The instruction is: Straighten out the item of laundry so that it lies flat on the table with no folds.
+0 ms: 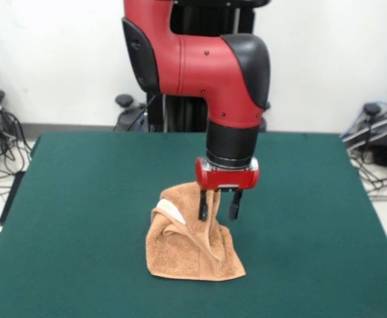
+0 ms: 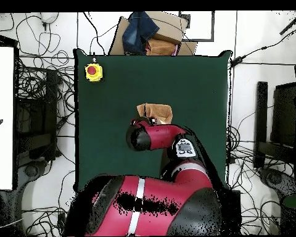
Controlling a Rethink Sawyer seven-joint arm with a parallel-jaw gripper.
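Front camera faces the robot across the table (image 1: pixel 81 199); overhead looks straight down.

The orange-tan towel (image 1: pixel 192 246) lies bunched in a crumpled heap mid-table (image 1: pixel 81 199), white label showing.

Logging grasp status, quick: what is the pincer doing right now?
Pincer: its two black fingers point down with a gap between them; a fold of the towel shows between them, but it is open.

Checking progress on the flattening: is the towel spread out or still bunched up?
Bunched up. The towel lies in a creased heap on the table. The gripper hangs at its top.
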